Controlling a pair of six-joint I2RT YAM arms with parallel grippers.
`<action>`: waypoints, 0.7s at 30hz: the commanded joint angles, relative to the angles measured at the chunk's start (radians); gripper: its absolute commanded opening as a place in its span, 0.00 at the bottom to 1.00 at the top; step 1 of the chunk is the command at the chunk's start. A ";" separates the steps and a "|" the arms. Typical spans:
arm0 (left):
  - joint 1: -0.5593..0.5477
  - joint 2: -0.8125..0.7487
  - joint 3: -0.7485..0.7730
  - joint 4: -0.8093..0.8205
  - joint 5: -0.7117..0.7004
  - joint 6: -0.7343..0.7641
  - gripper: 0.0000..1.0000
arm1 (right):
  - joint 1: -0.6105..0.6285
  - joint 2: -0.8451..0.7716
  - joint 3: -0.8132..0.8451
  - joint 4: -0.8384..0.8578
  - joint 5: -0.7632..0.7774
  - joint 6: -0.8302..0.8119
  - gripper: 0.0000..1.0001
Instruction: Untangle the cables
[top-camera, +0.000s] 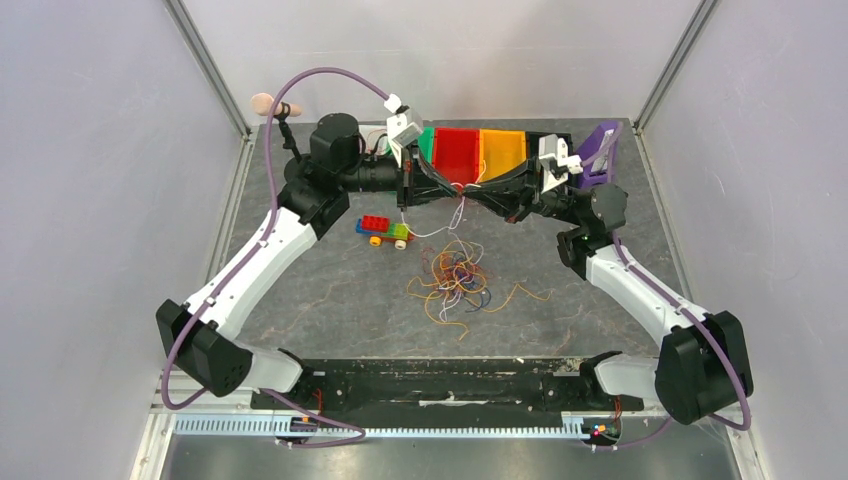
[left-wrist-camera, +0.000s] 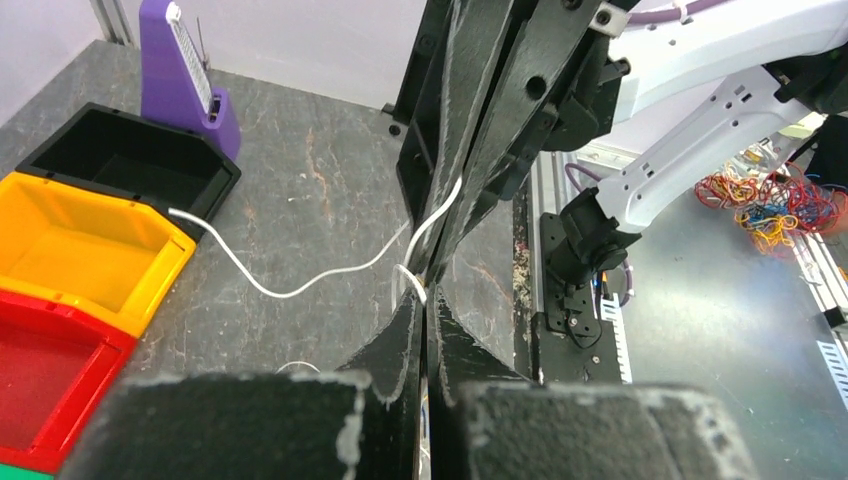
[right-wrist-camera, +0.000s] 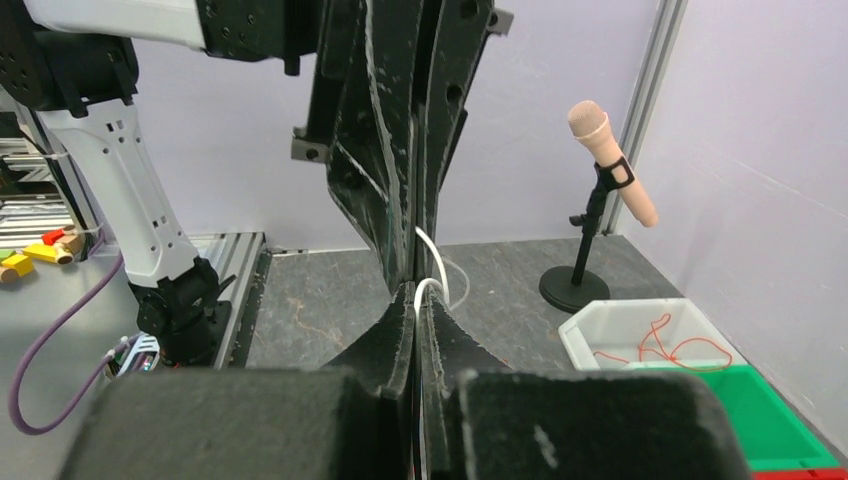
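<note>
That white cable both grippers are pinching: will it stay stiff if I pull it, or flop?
Probably floppy: the white cable sags in a loose curve from the left gripper toward the yellow bin. Likely light, since it looks thin. It may slip, as the right gripper seems to pinch only a small loop.

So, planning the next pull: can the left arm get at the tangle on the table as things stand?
Probably not yet: the left tool is shut on a white cable, which the right tool also pinches. The tangle itself lies uncovered on the table.
</note>
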 joint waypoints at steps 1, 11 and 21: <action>-0.011 -0.004 -0.014 0.000 -0.002 0.042 0.02 | 0.003 -0.028 0.000 0.131 0.011 0.088 0.00; -0.044 -0.003 -0.075 0.187 0.022 -0.125 0.20 | 0.015 -0.018 -0.005 0.142 0.038 0.117 0.00; -0.071 0.028 -0.105 0.290 0.043 -0.256 0.29 | 0.020 -0.014 -0.002 0.125 0.047 0.104 0.00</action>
